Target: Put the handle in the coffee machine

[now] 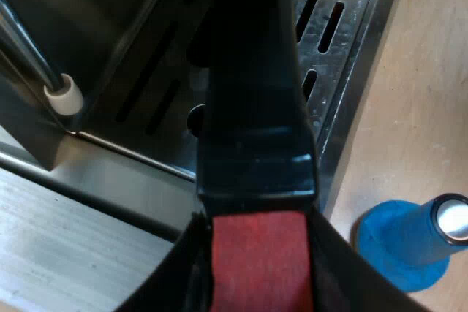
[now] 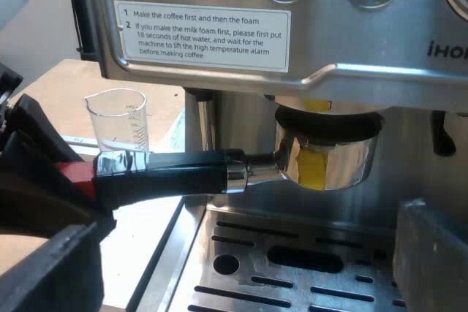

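Under the brew head of the espresso machine [image 2: 219, 34] sits the metal holder [image 2: 325, 155], basket right up against it. The left gripper [image 1: 259, 272] is clamped on the handle's red end over the drip tray [image 1: 344, 27]. The right gripper [image 2: 241, 261] hangs with fingers spread wide, holding nothing. A blue tamper [image 1: 409, 242] stands just beside the tray.

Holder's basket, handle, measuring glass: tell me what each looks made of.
Basket: polished metal, probably steel, going by its mirror reflections. Handle: glossy black plastic by its sheen; red end matte. Glass: clear glass or plastic, see-through with a printed scale.
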